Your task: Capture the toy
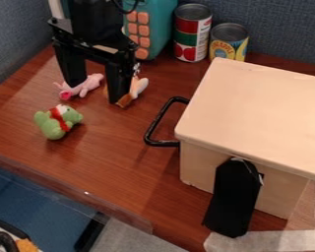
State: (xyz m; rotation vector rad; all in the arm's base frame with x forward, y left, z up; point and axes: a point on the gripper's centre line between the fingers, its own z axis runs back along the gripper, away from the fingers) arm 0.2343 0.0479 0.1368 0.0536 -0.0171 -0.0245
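The fingers [94, 92] are wide apart, pointing down over the far left part of the bench [124, 165], and we see no toy gripped between them. In the camera view we find three small toys near them, and we cannot tell which one the task means. The pink toy [86, 87] lies by the left-hand tip, partly behind it. The brown and white toy [139, 87] lies just beside the right-hand tip, partly hidden by it. The green toy [53, 127], with a red band, is nearer to us, a little apart from both tips.

To the right we see a pale box [255, 110] with its lid on, a black handle [158, 123] on its left side and a black flap [232, 202] at its near side. Behind the box we see a red can [193, 34] and a yellow can [228, 44], and beside them a teal thing [161, 22] with orange buttons.
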